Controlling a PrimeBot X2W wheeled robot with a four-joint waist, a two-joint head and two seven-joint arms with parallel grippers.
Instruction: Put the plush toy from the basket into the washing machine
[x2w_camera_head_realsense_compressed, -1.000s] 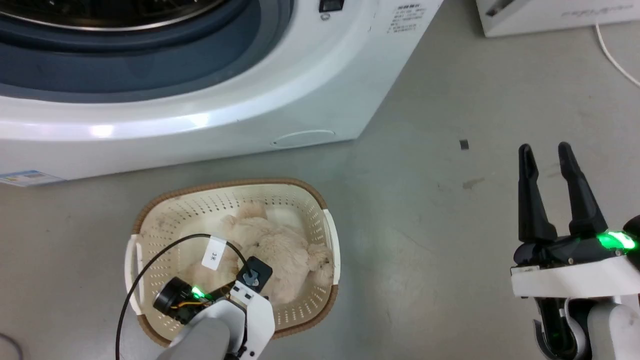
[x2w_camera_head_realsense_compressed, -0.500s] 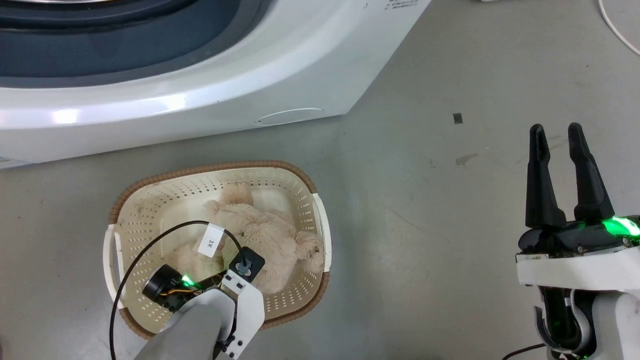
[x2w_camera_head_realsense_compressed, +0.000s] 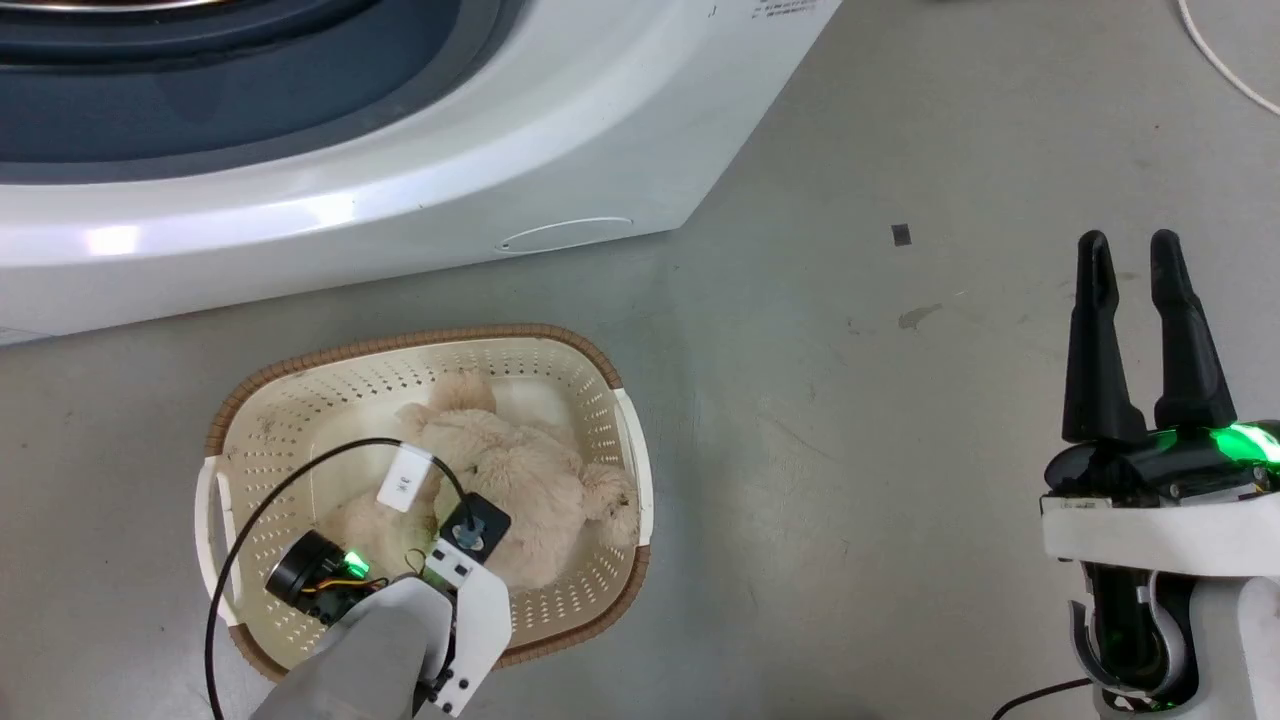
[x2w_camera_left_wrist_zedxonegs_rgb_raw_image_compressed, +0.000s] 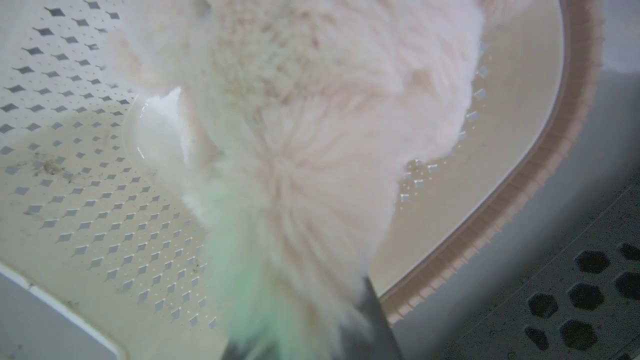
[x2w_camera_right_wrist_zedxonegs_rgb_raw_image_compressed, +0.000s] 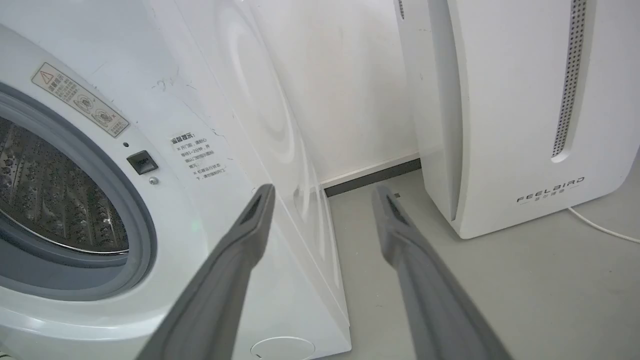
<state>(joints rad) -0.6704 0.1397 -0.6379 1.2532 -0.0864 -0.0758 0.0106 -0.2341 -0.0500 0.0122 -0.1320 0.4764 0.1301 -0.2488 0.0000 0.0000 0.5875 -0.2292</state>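
Fluffy beige-cream plush toy (x2w_camera_head_realsense_compressed: 520, 490) is laid in the cream perforated oval basket (x2w_camera_head_realsense_compressed: 290, 420), with the white front-loading washing machine (x2w_camera_head_realsense_compressed: 430, 190) on its far side. The left gripper (x2w_camera_left_wrist_zedxonegs_rgb_raw_image_compressed: 305, 345) is buried in its fur; it is closed. The right gripper (x2w_camera_head_realsense_compressed: 1128, 245) is held spread, empty. If only loose pile is pinched, the toy may be dropped when lifted.

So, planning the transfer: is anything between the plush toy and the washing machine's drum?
Nothing visible. The plush toy lies in the basket, bare floor reaches the washing machine, and its drum mouth stands open.
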